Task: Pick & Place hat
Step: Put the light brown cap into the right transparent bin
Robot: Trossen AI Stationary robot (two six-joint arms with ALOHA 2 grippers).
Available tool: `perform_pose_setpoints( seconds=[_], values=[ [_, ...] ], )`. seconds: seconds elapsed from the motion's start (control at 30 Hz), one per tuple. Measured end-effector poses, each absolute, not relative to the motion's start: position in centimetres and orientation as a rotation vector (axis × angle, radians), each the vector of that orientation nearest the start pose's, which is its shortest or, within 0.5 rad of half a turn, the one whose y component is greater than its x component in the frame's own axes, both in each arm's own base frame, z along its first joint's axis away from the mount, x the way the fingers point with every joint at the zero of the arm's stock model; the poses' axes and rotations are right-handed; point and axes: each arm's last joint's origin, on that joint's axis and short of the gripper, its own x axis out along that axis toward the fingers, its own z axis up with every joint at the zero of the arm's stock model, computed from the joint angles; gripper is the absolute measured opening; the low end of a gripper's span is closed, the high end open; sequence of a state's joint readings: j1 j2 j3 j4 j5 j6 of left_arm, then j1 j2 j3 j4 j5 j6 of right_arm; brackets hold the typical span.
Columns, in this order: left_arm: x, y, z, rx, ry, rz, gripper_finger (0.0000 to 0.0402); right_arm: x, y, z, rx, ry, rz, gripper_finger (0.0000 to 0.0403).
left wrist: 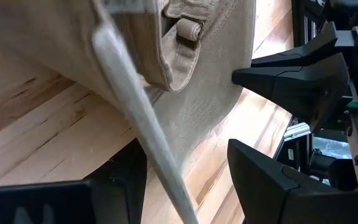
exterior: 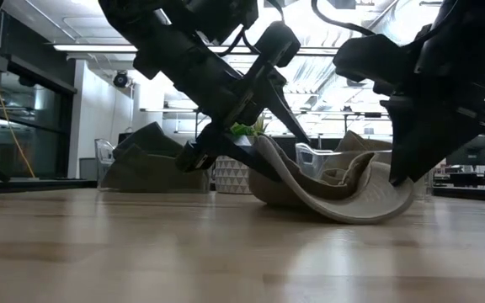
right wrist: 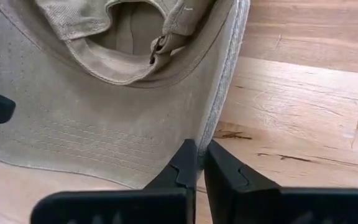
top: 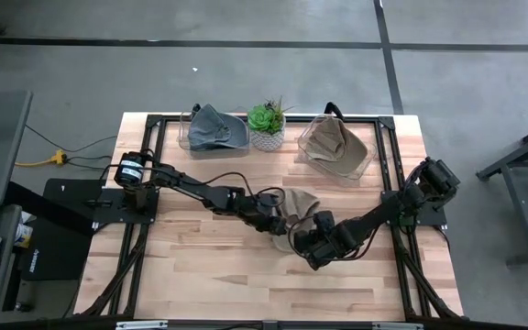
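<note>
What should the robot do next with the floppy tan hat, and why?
Probably let go with the left arm and move it to the right with the right arm alone. The right pincer is shut on the brim of the floppy tan cloth hat, the left pincer is part open around its other side, and it still sags onto the wooden table. The clear bin with another tan hat sits farther back.

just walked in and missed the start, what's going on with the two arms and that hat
Both arms are working on one tan hat lying upside down in the middle of the wooden table. The right gripper has its jaws shut on the edge of the brim. The left gripper has the opposite side of the brim between its jaws. At the back of the table, two clear bins flank a small potted plant: one holds a grey hat, the other a tan one.
</note>
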State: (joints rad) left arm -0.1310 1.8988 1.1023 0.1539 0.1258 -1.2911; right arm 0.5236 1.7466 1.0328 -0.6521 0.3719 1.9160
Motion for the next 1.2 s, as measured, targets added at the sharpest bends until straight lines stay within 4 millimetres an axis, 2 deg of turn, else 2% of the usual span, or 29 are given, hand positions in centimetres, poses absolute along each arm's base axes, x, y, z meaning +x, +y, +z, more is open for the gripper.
perform_pose_setpoints(
  seconds=[0.27, 0.67, 1.03, 1.2],
  values=[
    [39.3, -5.0, 16.3, -1.263, 0.750, 0.145, 0.0183, 26.6, 14.4, 16.4, 1.039, 0.935, -0.962, 0.0005],
    [39.5, -4.0, 16.5, -1.330, 0.794, 0.066, 0.0183, 22.3, 13.1, 21.3, 0.953, 1.037, -0.948, 0.0003],
    [41.0, -4.5, 19.5, -1.321, 0.791, -0.105, 0.0183, 19.6, 11.5, 25.0, 0.921, 1.086, -0.813, 0.0003],
    [41.1, -4.6, 19.7, -1.318, 0.811, -0.134, 0.0183, 17.6, 10.3, 26.3, 0.890, 1.123, -0.833, 0.0003]
  ],
)
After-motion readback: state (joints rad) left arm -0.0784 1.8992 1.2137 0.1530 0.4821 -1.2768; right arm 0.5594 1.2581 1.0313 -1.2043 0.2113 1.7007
